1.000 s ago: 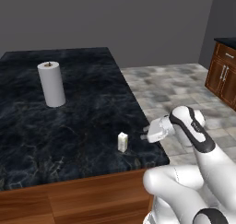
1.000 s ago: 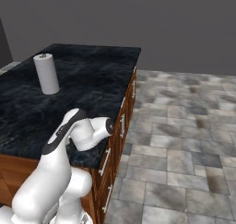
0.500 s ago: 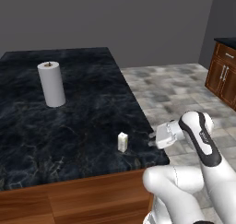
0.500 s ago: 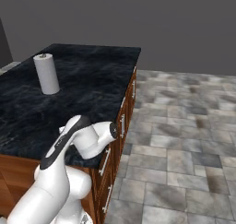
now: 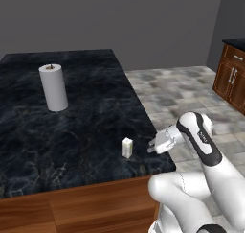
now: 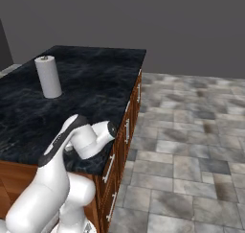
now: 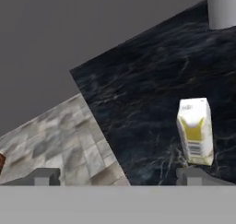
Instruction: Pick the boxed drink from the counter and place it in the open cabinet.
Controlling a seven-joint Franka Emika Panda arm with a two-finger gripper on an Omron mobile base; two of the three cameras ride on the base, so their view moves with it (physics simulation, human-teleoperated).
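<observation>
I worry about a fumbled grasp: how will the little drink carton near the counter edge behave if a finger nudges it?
The boxed drink stands upright on a small base, taller than wide, so a nudge would probably tip it. Flat carton sides should suit the open gripper and not roll. It stands near the counter edge, so it might fall off.

Bare counter (image 5: 86, 145) around boxed drink (image 5: 127, 147) — paper towel roll (image 5: 53, 87) well apart.

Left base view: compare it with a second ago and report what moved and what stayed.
The arm moved slightly leftward at about the same height, bringing the open gripper from just past the counter edge toward the boxed drink, beside it and short of touching. Nothing was grasped. Boxed drink and paper towel roll stayed put.
</observation>
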